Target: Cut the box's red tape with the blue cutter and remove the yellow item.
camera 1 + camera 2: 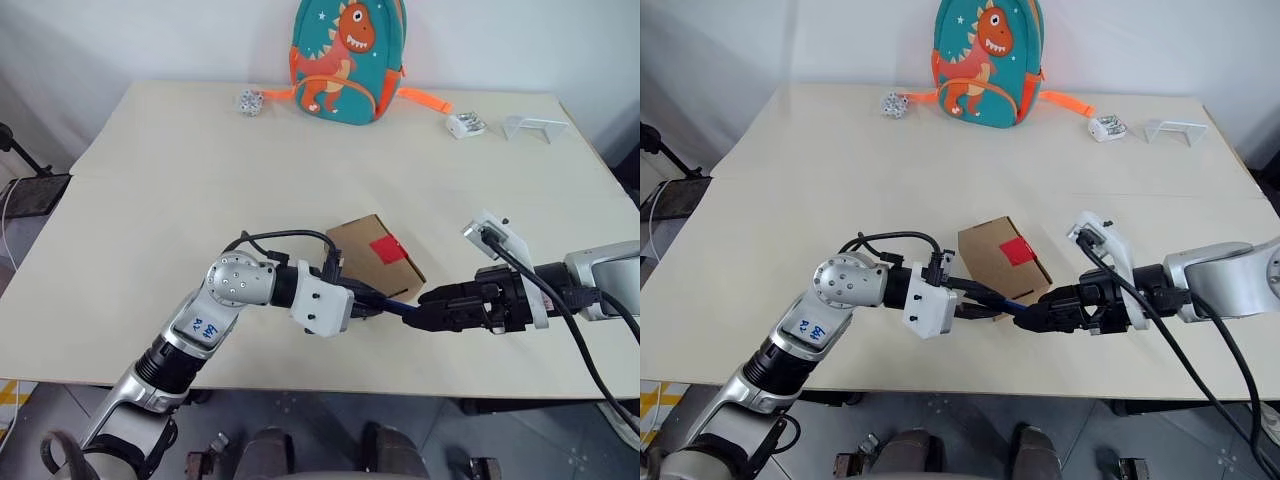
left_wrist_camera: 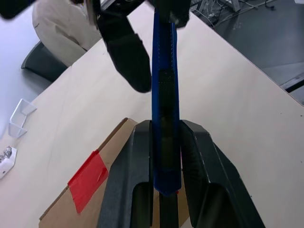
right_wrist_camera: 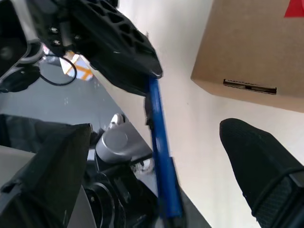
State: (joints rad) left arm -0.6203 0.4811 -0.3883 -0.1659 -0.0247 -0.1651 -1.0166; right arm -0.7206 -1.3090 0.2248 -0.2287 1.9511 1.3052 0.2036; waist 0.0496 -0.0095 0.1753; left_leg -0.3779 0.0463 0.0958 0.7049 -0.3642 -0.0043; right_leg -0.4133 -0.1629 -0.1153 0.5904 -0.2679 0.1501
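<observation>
Your left gripper (image 2: 164, 166) clenched on the thin dark-blue pen-like cutter (image 2: 164, 95), your right gripper's (image 1: 425, 303) 2 matte fingers spread around its tip, beside the smooth brown cardboard box (image 1: 375, 255), glossy red tape square (image 1: 385, 248) on top.

Matt brown cardboard on the box (image 1: 375, 255), glossy red tape (image 1: 386, 248); smooth blue plastic cutter (image 2: 165, 109) between matt black fingers (image 2: 130, 175); pale, smooth matt worktop (image 1: 200, 170) beneath.

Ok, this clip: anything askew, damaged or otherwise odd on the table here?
Nothing stands out. The box sits closed, its red tape intact. The left gripper is shut on the blue cutter, held well above the table, with the open right gripper at its far end.
</observation>
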